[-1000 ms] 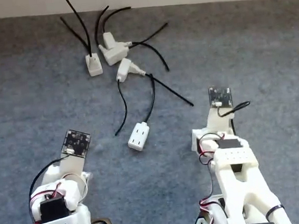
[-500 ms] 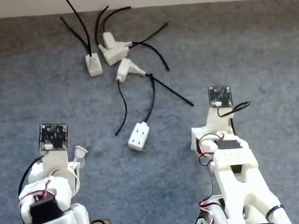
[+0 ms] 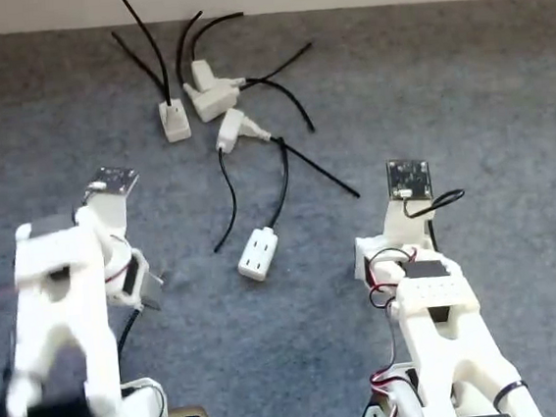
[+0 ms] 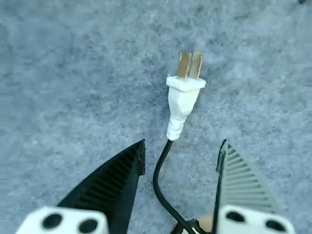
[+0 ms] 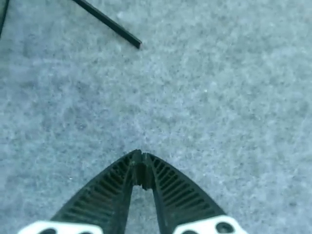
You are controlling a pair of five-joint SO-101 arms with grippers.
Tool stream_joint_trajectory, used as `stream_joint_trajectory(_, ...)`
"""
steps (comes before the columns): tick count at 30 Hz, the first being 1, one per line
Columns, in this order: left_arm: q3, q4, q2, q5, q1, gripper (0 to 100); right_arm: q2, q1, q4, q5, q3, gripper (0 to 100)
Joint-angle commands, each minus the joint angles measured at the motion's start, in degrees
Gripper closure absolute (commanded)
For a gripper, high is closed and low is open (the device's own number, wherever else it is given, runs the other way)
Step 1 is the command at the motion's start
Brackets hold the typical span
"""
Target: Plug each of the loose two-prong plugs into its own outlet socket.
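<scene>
Now the plug is being framed within the wide-spread left claw, best gripped squarely by its white body.

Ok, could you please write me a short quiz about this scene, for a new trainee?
1. True or false: the right gripper is open.
2. What runs between the fingers of the left gripper? A) a black cord B) a red rope C) a metal chain
3. Fill in: the plug on the carpet has ___ prongs, pointing away from the left gripper.
Key: 1 false; 2 A; 3 two.
</scene>
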Motion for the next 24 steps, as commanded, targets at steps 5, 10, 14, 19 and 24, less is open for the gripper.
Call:
stream_joint_trajectory(5,-11.12,-4.92,15.60,-0.62,-0.84,77,-0.84,-0.22,-2.59,-0.62,-0.22,99.1)
stream_joint_trajectory(10,-11.03,-10.73,17.71,-0.62,-0.75,77,-0.84,-0.22,-2.59,-0.62,-0.22,99.1)
stream_joint_trajectory(14,-14.46,-10.46,24.66,-0.62,0.84,77,-0.84,-0.22,-2.59,-0.62,-0.22,99.1)
stream_joint_trajectory(19,-23.87,-2.02,32.57,-0.62,1.27,77,-0.84,-0.22,-2.59,-0.62,-0.22,99.1)
stream_joint_trajectory(24,-27.56,0.97,37.58,-0.62,4.00,84,-0.84,-0.22,-2.59,-0.62,-0.22,99.1)
